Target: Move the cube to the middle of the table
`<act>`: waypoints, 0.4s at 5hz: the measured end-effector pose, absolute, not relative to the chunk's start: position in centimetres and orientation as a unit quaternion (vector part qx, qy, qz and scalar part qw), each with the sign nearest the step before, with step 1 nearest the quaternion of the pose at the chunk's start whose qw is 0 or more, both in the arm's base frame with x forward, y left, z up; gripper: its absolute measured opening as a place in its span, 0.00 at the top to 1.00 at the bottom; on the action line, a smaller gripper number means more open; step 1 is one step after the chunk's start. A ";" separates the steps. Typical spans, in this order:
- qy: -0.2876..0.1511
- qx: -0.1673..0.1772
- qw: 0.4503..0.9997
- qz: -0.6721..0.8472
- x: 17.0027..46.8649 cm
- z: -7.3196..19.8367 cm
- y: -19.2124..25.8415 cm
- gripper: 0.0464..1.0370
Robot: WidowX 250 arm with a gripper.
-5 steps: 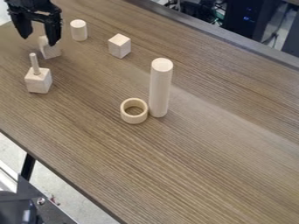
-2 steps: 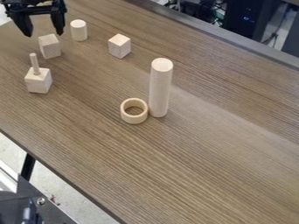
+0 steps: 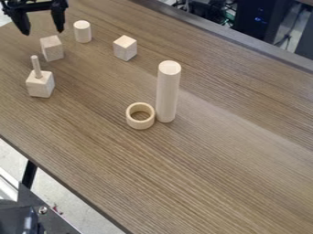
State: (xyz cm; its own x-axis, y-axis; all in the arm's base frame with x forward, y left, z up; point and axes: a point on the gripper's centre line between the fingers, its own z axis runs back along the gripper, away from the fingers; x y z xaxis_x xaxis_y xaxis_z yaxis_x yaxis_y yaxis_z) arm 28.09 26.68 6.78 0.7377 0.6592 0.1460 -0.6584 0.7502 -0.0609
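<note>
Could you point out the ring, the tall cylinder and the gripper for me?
Ring [image 3: 140, 124], camera view, on the front of its outer wall.
Tall cylinder [image 3: 167, 93], camera view, halfway up its side.
Gripper [image 3: 42, 32], camera view, midway between its fingertips.

The gripper [image 3: 43, 33] is cut off at the top, the table [image 3: 214, 160] at the right; cables [image 3: 225, 10] beyond are too small to distinguish.

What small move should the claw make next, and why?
Probably ease down around the nearest cube: the claw hangs open and empty close by, and that cube sits well off the middle of the table.
</note>
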 end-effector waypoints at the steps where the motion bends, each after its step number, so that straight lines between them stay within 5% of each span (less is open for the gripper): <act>1: -0.058 0.005 0.935 0.350 27.8 6.1 27.0 0.04; 2: -0.050 0.005 0.930 0.365 27.9 5.7 27.1 0.04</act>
State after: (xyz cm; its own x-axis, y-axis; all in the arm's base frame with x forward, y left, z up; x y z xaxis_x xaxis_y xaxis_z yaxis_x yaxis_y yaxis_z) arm 27.92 27.09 5.68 0.7283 0.6785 0.0961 -0.6796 0.7331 -0.0260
